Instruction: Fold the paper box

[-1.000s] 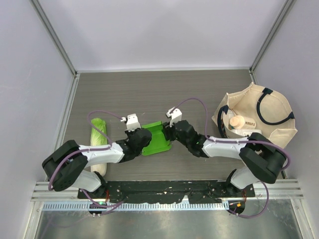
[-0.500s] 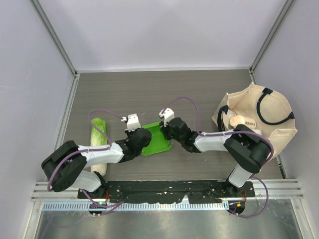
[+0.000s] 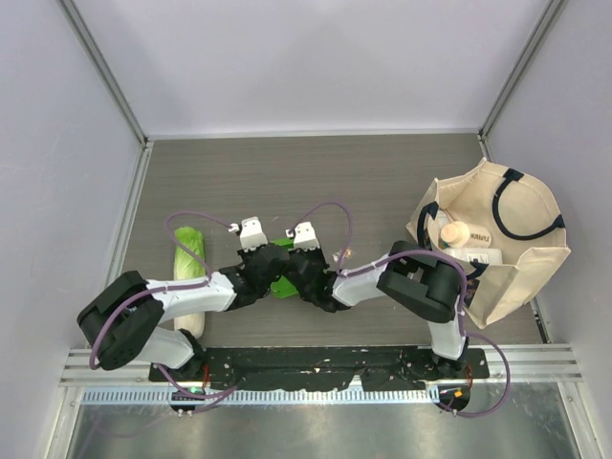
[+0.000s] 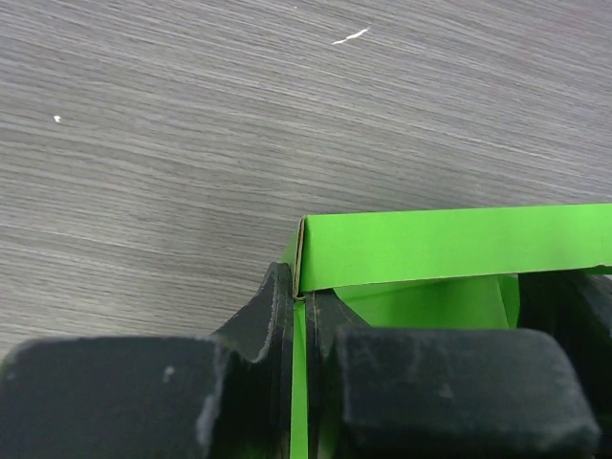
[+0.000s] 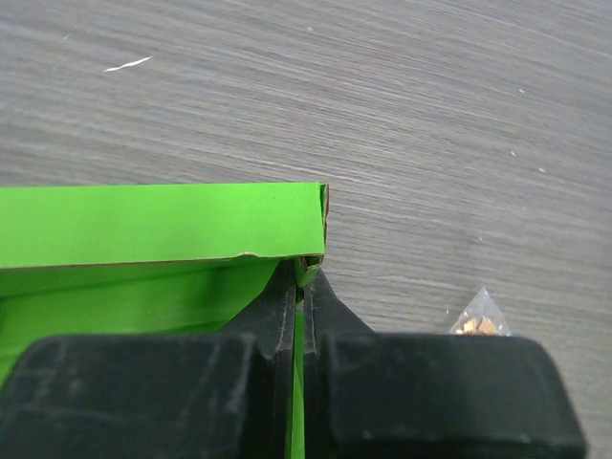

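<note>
My left gripper (image 4: 302, 311) and right gripper (image 5: 300, 287) each pinch opposite paper box (image 4: 449, 247) walls; grey wood-grain bench (image 4: 191, 143) beneath.

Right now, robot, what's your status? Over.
Left pincer shut on paper box, one side wall. Right pincer shut on the opposite wall. Cabbage and tote bag apart, not blocking.

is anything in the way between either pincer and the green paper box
Nothing visible. The left pincer is shut on one wall of the paper box, and the right pincer on another. The cabbage and tote bag lie off to the sides.
</note>
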Robot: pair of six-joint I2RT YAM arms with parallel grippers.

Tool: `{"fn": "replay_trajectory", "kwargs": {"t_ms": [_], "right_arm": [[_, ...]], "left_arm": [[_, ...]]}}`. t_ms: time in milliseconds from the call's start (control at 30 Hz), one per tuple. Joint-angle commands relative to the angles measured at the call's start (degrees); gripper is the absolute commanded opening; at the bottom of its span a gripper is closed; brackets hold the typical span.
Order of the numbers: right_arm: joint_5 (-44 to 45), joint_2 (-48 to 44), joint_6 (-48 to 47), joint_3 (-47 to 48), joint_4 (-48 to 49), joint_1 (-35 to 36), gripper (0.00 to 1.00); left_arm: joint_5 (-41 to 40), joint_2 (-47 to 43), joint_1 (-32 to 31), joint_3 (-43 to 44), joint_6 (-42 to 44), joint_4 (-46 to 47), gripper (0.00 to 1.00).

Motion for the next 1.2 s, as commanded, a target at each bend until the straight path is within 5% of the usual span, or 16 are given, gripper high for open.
{"fn": "replay_trajectory", "kwargs": {"t_ms": [0,67,167,267,300,400,500,600,667,767,933,1167], "right_arm": [[17.5,0.5,9.1,3.9,-4.6,1.1,0.0],[10.8,-1.5,2.8,-0.8,6.1,1.0,0.0],[-2.3,-4.4,3.3,-4.2,7.1,-1.1,0.02],[-13.4,-10.6,3.4,-9.6,8.5,-3.9,0.21],[-18.6,-14.0,3.2,-10.9,8.3,-4.5,0.37],[-29.7,-22.5,3.6,-15.3,4.9,-7.5,0.55],[-40.2,-26.9,4.0,-17.6,-1.9,-10.5,0.62],[-40.5,-30.8,6.6,-17.8,-9.9,-12.0,0.63],[-49.4,-32.1,7.5,-18.4,-10.4,-15.0,0.63],[-50.1,-32.1,3.8,-18.5,-9.7,-15.0,0.61],[-44.9,-29.9,-4.5,-21.6,5.3,-15.1,0.51],[-43.0,-23.9,-8.8,-17.8,11.9,-15.0,0.46]], "left_arm": [[-0.3,0.9,-1.4,1.0,-5.3,-2.8,0.0],[0.5,1.1,-1.5,0.4,-5.5,-2.0,0.0],[0.2,1.4,-1.5,0.2,-5.4,-2.2,0.0],[-0.9,1.2,-1.5,-0.1,-4.7,-2.6,0.0],[-1.2,0.9,-1.4,-0.2,-4.1,-2.7,0.0],[-1.8,0.5,-1.4,-0.7,-3.1,-2.4,0.0],[-1.3,0.4,-1.3,-0.7,-2.3,-2.2,0.0],[-0.6,0.4,-1.4,-0.1,-2.4,-3.0,0.0],[-0.2,0.0,-1.4,-0.1,-2.5,-3.5,0.0],[0.8,-0.2,-1.4,-0.6,-2.5,-3.3,0.0],[1.8,-0.3,-1.4,-0.4,-2.4,-4.1,0.0],[1.8,-1.6,-1.4,0.7,-2.8,-8.2,0.0]]}}
